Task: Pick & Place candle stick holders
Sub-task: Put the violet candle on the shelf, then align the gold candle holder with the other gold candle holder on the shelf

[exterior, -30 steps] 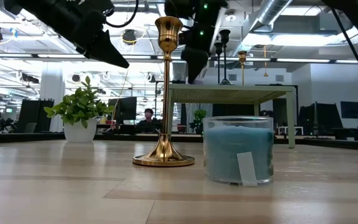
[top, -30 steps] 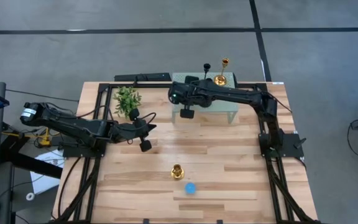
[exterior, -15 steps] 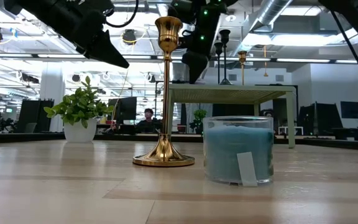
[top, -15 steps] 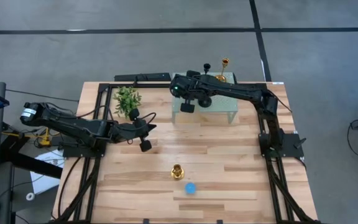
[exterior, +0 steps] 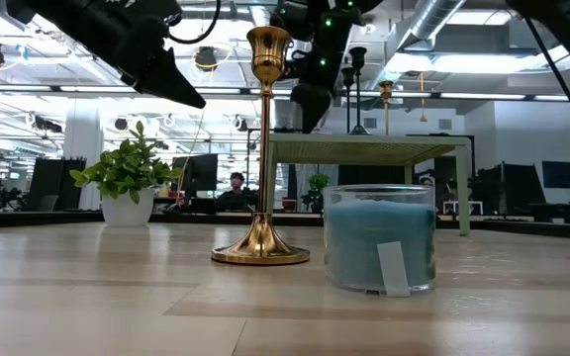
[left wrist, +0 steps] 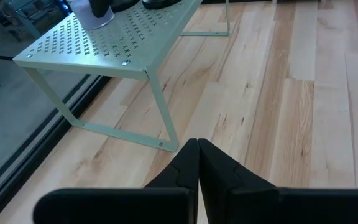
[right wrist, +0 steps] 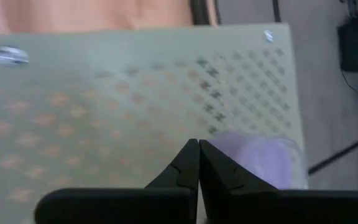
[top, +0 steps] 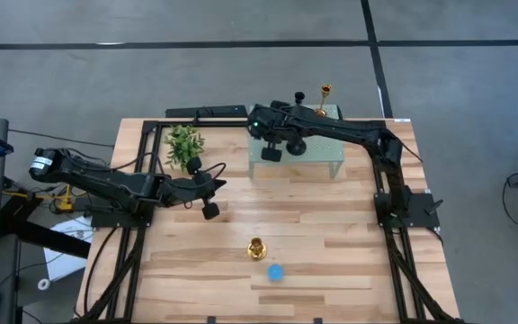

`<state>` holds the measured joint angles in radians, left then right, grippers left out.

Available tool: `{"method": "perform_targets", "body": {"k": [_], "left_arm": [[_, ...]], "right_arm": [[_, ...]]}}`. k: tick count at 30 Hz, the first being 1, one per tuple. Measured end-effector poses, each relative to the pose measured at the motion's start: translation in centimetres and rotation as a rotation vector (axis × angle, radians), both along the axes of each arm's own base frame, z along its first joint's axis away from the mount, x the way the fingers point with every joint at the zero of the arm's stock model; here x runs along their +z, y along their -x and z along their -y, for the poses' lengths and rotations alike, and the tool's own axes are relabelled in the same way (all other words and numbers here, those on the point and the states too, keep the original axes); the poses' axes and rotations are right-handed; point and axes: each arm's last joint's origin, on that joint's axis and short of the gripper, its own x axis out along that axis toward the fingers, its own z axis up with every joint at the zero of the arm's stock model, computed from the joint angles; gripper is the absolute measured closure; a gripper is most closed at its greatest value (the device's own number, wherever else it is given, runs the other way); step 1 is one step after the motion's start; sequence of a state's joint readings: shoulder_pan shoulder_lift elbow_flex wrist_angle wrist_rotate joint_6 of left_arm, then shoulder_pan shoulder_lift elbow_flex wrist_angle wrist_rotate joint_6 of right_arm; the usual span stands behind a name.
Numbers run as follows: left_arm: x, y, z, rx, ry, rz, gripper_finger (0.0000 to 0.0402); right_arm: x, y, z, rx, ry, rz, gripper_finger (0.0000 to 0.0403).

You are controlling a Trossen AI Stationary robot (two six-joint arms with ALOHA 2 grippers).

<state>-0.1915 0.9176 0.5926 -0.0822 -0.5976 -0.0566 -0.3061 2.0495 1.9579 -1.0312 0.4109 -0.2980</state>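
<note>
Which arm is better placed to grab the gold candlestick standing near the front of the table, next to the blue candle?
Left, probably. The left end effector hangs nearer the gold candlestick; the right end effector is over the green shelf.

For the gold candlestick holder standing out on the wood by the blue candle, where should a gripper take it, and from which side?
Grip the slim stem of the gold candlestick holder between cup and flared base, coming level from the side away from the blue candle. It stands upright, and the candle sits close beside its base. The base looks too wide and low to pinch.

Two matte black jointed arms, each end effector (left wrist: 197,163) with pointed dark fingers.
</note>
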Motion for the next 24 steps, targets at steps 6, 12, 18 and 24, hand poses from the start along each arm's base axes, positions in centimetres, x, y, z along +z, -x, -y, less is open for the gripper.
{"method": "perform_targets", "body": {"k": [6, 12, 18, 24], "left_arm": [[0.0, 0.0, 0.0, 0.0, 0.0, 0.0, 0.0394], [0.0, 0.0, 0.0, 0.0, 0.0, 0.0, 0.0397], [0.0, 0.0, 0.0, 0.001, 0.0, 0.0, 0.0395], [0.0, 0.0, 0.0, 0.0, 0.0, 0.0, 0.0396]], "right_arm": [[-0.2, -0.5, -3.9, 0.124, -0.12, -0.04, 0.0403], [0.6, 0.6, -6.9, 0.128, -0.167, -0.14, 0.0403], [4.1, 2.2, -9.8, 0.169, -0.157, -0.051, 0.0403], [6.5, 5.8, -11.9, 0.126, -0.175, 0.045, 0.0403]]}}
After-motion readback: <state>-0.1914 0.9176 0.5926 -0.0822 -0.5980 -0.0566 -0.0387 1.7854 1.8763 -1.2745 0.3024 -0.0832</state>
